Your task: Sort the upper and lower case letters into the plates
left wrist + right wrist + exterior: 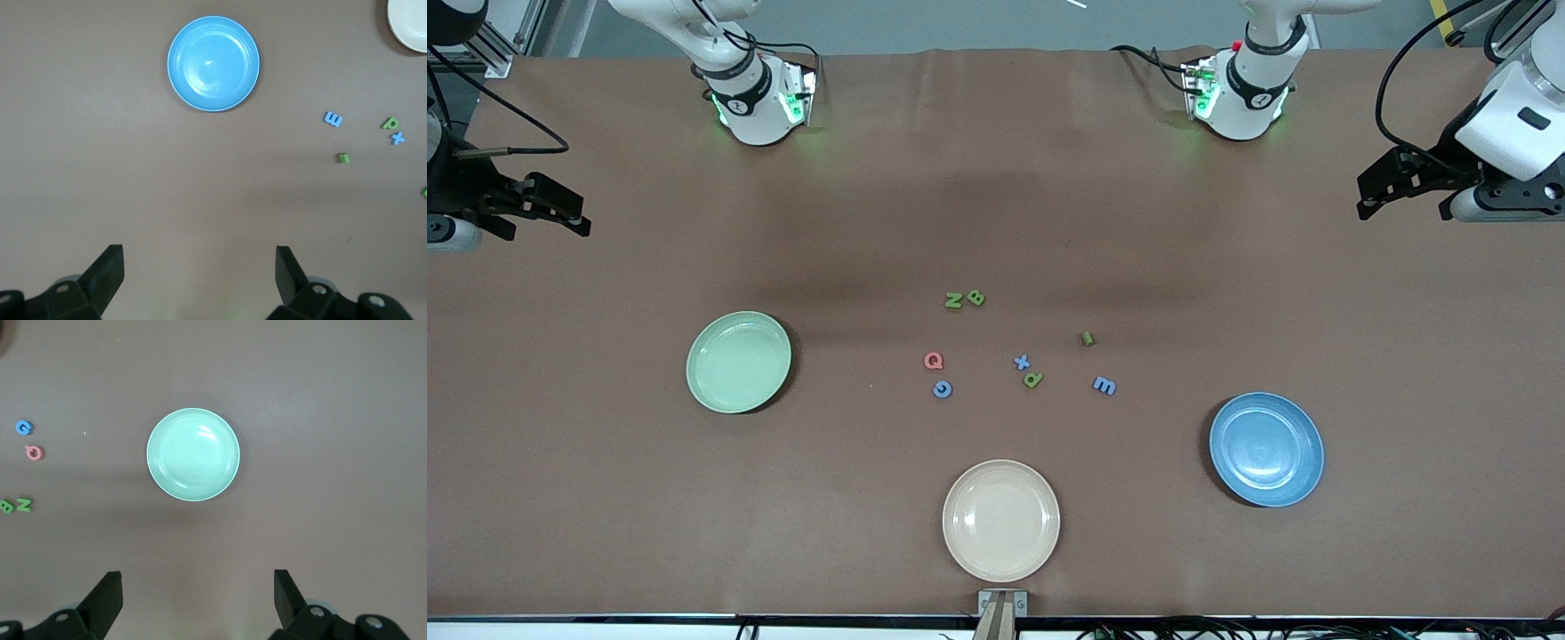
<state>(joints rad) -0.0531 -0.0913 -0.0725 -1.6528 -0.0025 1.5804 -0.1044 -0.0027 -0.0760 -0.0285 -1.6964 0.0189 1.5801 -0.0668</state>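
Letters, 8 of them, lie loose mid-table among 3 plates: cream plate (1001,520) nearest, blue plate (1266,449), mint plate (738,362). Farther come m (1104,385), G (942,388), p (1032,380), x (1022,362), Q (933,360), i (1087,338), then N (953,300) beside B (975,298). The wrist views show the jaws: left gripper (200,267) and right gripper (198,587) both spread apart, waiting at their ends of the table.

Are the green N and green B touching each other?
No. In the front view the N and B sit side by side with a small gap; the right wrist view shows them equally close.
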